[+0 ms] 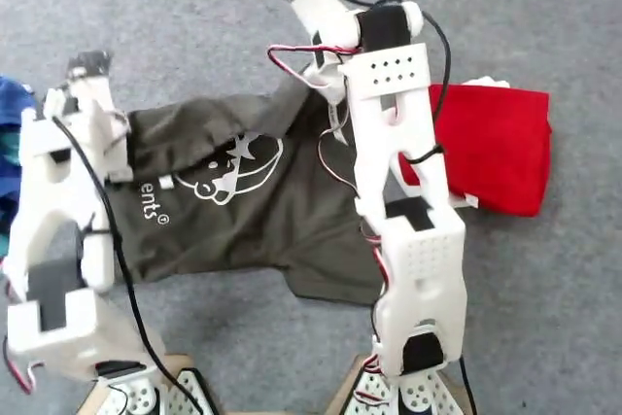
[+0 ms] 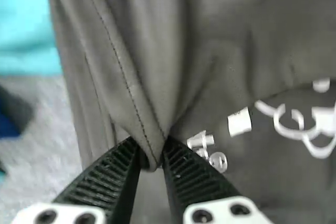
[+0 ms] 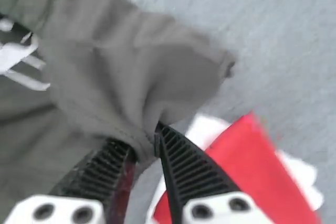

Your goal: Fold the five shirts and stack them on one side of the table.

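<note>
- Left end effector (image 2: 152,153) is clenched on a pinched fold of the grey shirt (image 2: 157,51); a stitched seam runs down between my ribbed black fingers (image 2: 115,177).
- Right end effector (image 3: 144,142) is clenched too, grasping a bunched edge of the same shirt, which hangs in a loose flap beyond the fingertips.
- From above, the grey shirt (image 1: 243,211) lies spread across the middle of the surface (image 1: 544,318) between my two arms. Its white print (image 1: 233,167) faces up, and the cloth is rumpled and gathered along the far edge.
- Beside my right arm lies a red shirt (image 1: 496,143), folded into a neat block, well toward the right side of the surface. A bit of white cloth (image 1: 484,82) peeks out from under it.
- The right wrist view shows that red shirt (image 3: 252,177) just beyond my right fingers, with white at its edges.
- Teal cloth (image 2: 21,19) lies just beside the grey shirt near my left end effector; from above it sits at the surface's left edge, with blue cloth (image 1: 10,104) next to it.
</note>
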